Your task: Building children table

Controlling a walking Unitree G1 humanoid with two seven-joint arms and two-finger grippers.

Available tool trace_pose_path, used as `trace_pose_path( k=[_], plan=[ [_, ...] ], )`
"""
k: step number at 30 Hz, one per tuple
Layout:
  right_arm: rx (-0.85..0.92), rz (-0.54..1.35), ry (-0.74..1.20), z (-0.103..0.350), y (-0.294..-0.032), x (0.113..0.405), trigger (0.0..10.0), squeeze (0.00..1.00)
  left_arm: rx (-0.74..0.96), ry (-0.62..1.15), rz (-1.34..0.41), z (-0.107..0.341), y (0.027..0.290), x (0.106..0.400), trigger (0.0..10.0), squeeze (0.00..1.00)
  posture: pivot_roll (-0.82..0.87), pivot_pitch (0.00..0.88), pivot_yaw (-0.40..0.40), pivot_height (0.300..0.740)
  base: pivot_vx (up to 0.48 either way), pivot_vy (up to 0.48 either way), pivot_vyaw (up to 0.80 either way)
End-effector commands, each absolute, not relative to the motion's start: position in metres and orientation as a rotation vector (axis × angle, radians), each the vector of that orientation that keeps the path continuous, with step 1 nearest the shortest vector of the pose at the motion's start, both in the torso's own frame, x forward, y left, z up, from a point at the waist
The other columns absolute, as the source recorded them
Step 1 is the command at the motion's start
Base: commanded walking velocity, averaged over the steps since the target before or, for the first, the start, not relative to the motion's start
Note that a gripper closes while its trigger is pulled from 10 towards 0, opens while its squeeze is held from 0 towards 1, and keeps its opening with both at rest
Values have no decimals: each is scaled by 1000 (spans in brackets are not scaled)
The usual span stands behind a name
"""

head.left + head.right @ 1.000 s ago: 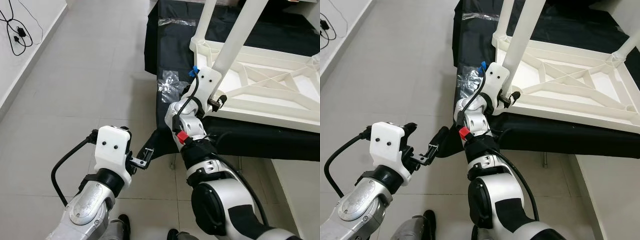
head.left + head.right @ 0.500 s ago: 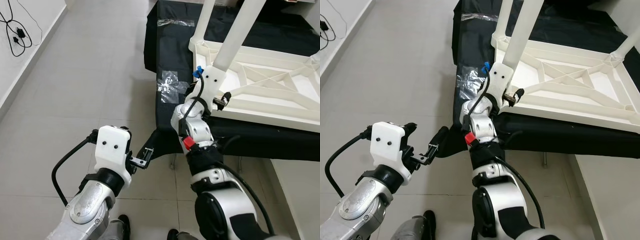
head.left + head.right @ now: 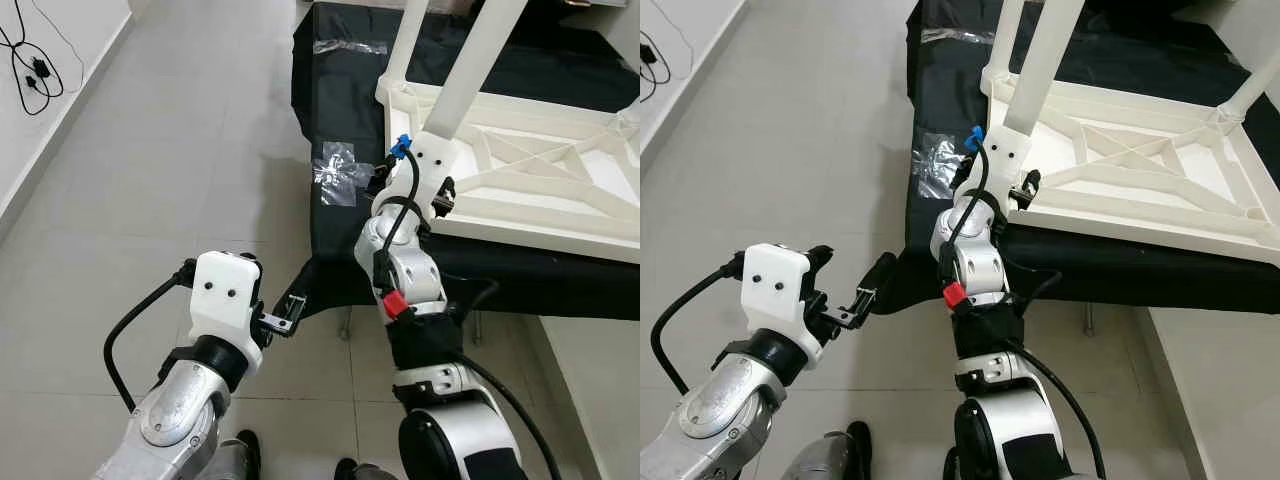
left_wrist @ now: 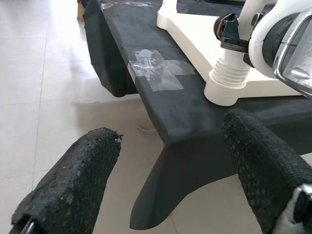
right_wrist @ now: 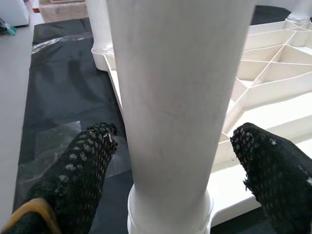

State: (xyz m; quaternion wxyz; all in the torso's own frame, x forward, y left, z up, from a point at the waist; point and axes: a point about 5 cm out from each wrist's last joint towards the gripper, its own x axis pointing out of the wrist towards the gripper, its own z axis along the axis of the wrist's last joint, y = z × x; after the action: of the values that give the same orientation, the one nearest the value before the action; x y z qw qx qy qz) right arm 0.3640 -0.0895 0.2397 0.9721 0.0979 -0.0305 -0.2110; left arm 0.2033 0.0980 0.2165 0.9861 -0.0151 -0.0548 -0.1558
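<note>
A white children's table lies upside down on a black cloth. Its near-left leg stands upright in the corner socket. My right gripper is at the base of that leg. In the right wrist view the leg rises between the two black fingers, and the gripper is open around it with a narrow gap on each side. My left gripper hangs open over the floor, short of the cloth's hanging corner, and holds nothing.
A second leg stands at the far-left corner and another at the right. A patch of clear tape lies on the cloth. Cables hang against the left wall.
My right arm has moved slightly and its gripper has turned a little at the base of the near-left leg. The left arm has stayed where it was.
</note>
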Motion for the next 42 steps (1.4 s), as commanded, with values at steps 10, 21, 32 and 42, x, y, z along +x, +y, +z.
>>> trace_pose_path(
  k=[10, 21, 32, 42],
  plan=[
    [237, -234, 55, 210, -69, 348, 10000, 0, -29, -100, -317, 213, 98, 205, 10000, 0, 143, 209, -89, 740, 0, 0, 0],
    [166, -224, 65, 203, -91, 335, 10000, 0, -30, -106, -316, 214, 98, 205, 10000, 0, 135, 206, -87, 740, 0, 0, 0],
    [99, -128, 83, 187, -104, 314, 10000, 0, -26, -100, -320, 212, 99, 204, 10000, 0, 134, 196, -86, 740, 0, 0, 0],
    [-69, 133, 35, 151, -145, 262, 10000, 0, 28, 40, -222, 173, 110, 189, 10000, 0, 129, 151, -70, 740, 0, 0, 0]
  ],
)
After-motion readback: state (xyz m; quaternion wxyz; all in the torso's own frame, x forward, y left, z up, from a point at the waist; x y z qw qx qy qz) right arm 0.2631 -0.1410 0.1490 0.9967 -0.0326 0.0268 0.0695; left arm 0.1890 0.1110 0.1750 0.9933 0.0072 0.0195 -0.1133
